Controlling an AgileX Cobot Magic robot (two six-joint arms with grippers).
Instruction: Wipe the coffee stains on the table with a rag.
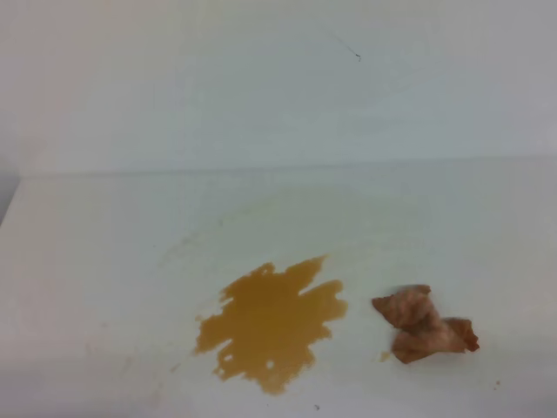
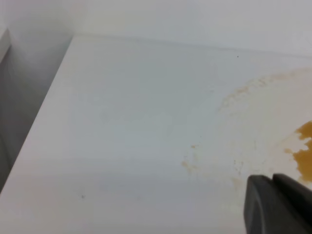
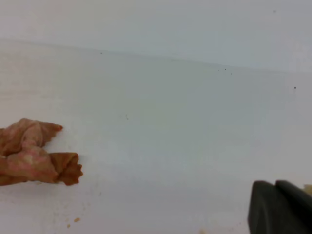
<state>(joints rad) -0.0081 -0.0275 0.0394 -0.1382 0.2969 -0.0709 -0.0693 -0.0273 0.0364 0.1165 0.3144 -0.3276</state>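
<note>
Your right claw (image 3: 280, 207) sits at five o'clock, closed on nothing — the rag (image 1: 425, 325) lies crumpled on the counter (image 1: 104, 261), at three o'clock of the coffee stains (image 1: 271, 324). Left claw (image 2: 278, 204): can't tell.

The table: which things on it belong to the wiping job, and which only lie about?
For the job:
- coffee stains
- rag, crumpled beside the stains, apart from them
- table

Lying about:
- nothing else on the table; only the white wall behind
</note>
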